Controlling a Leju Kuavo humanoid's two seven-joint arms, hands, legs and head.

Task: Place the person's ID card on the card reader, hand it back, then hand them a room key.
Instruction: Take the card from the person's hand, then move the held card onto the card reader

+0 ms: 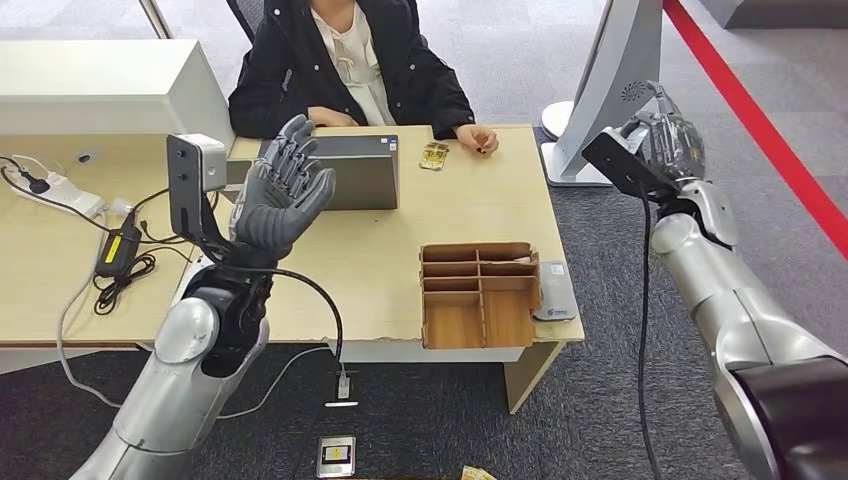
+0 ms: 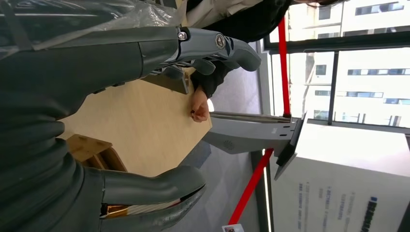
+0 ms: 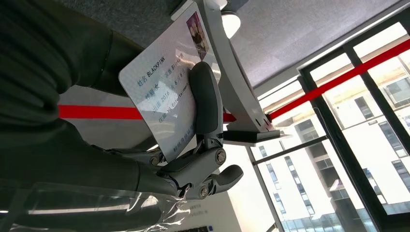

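My right hand (image 1: 668, 135) is raised off the table's right side, beside a grey kiosk stand. It pinches the white ID card (image 3: 162, 84) between thumb and fingers; the card's printed face and small photo show in the right wrist view. My left hand (image 1: 283, 190) is lifted above the desk with fingers spread and nothing in it, also seen in the left wrist view (image 2: 72, 72). A small grey-white card reader (image 1: 555, 292) lies at the desk's near right edge. A gold card (image 1: 434, 156) lies near the person's hand (image 1: 478, 138).
A person in a dark jacket (image 1: 350, 60) sits across the desk. A wooden organiser (image 1: 478, 295) stands beside the reader. A grey device (image 1: 358, 172) sits mid-desk behind my left hand. Cables and a power adapter (image 1: 112, 250) lie at the left. The kiosk stand (image 1: 610, 80) rises at the right.
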